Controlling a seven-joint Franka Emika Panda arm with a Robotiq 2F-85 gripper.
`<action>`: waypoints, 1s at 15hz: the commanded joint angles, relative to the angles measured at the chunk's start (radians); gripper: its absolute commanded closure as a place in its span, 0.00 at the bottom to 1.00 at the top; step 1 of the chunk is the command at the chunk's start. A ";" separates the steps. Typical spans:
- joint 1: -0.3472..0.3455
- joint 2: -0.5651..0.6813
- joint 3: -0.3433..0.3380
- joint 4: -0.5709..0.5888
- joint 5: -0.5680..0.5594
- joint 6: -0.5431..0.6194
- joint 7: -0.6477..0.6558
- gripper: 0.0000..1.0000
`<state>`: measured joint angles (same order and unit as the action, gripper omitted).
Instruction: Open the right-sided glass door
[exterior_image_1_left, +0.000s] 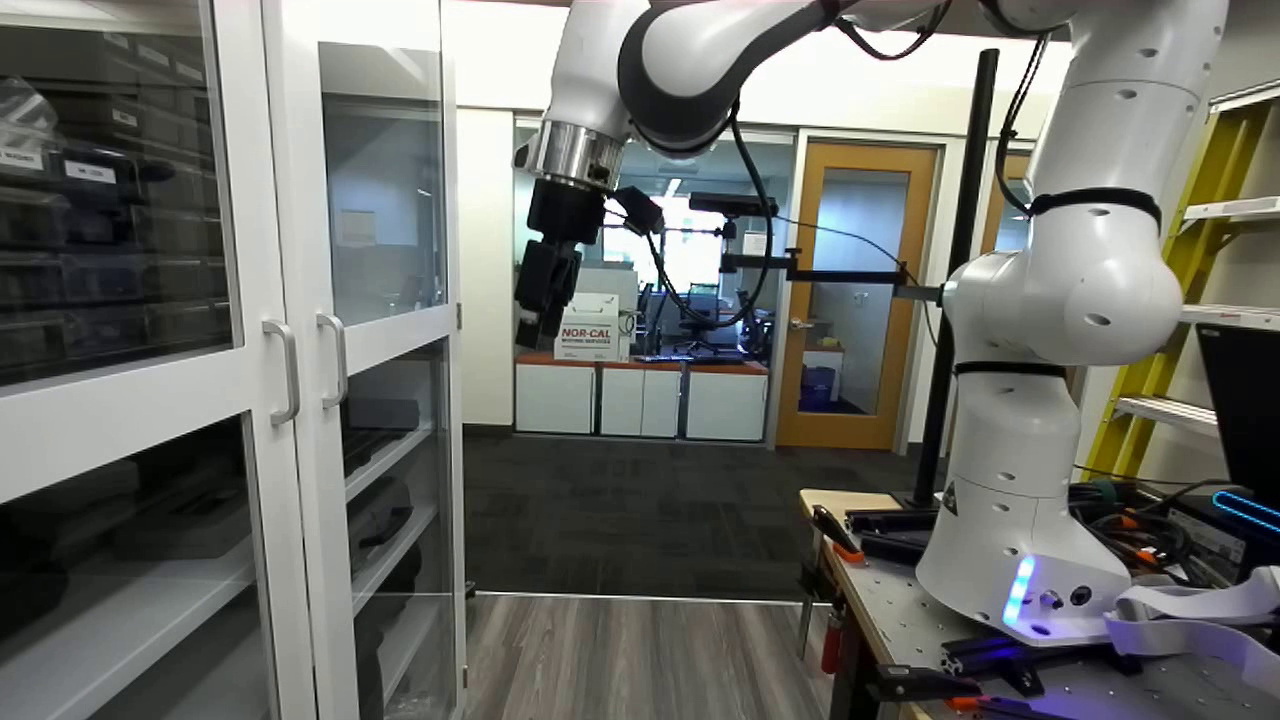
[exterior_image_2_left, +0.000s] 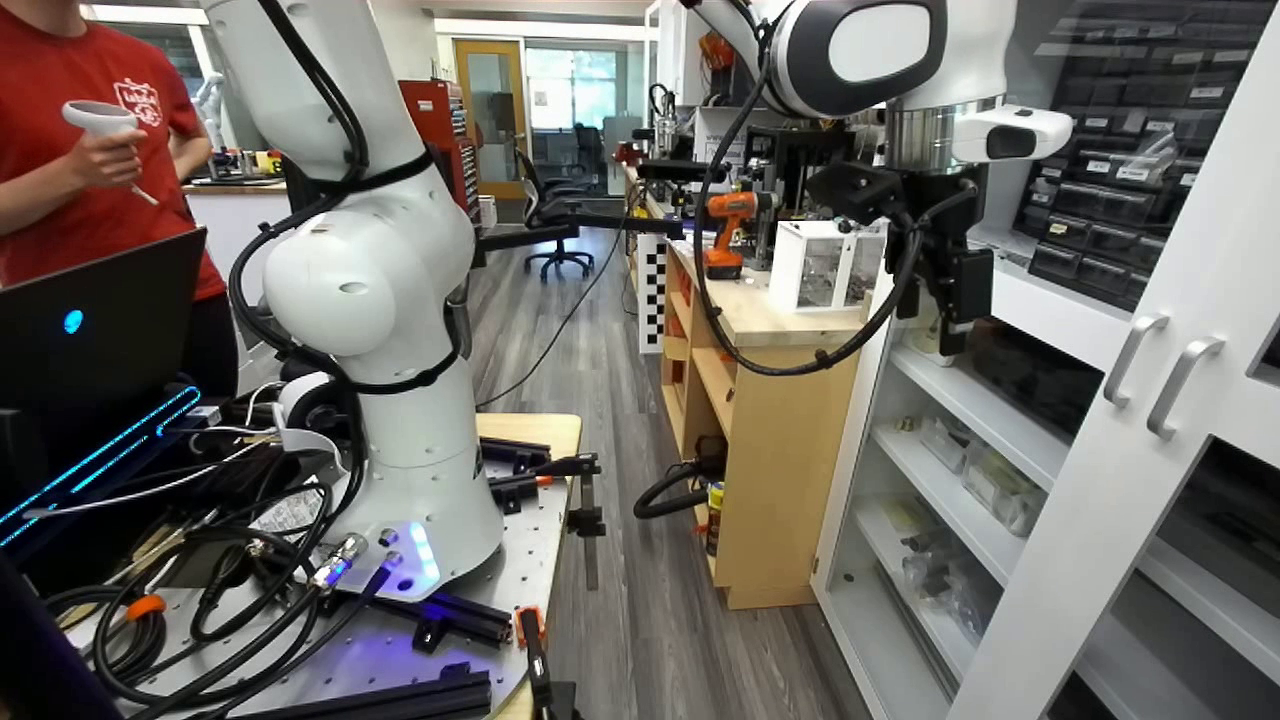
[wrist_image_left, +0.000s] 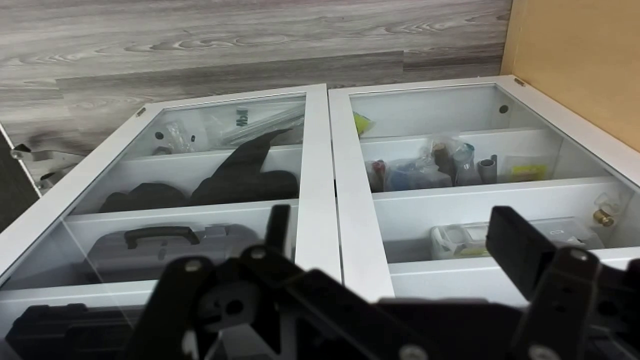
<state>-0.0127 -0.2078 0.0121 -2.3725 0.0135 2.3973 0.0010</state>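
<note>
Robotiq gripper (wrist_image_left: 392, 220) hangs tip-down in both exterior views; jaws spread wide per wrist view. Right-hand glass door (exterior_image_1_left: 395, 335) (right when facing the pair) is closed, thin seam to left-hand glass door (exterior_image_1_left: 130, 413). Right handle (exterior_image_1_left: 341, 360) sits beside left handle (exterior_image_1_left: 291, 370); gripper apart from both. Grey carry case (wrist_image_left: 150, 255) behind the right-hand glass.

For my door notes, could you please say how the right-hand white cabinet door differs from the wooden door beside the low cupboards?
The cabinet door is white-framed, the wooden door brown. The cabinet door shows two panes, the wooden door one. The cabinet door carries a bow handle, the wooden door a lever. Both are glazed.
</note>
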 joint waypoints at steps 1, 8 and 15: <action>0.003 0.007 -0.006 0.001 -0.003 0.023 0.002 0.00; -0.003 0.064 -0.011 0.016 -0.011 0.135 0.007 0.00; -0.009 0.144 -0.014 0.042 -0.028 0.277 0.021 0.00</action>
<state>-0.0153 -0.0985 0.0042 -2.3580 0.0133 2.6228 0.0010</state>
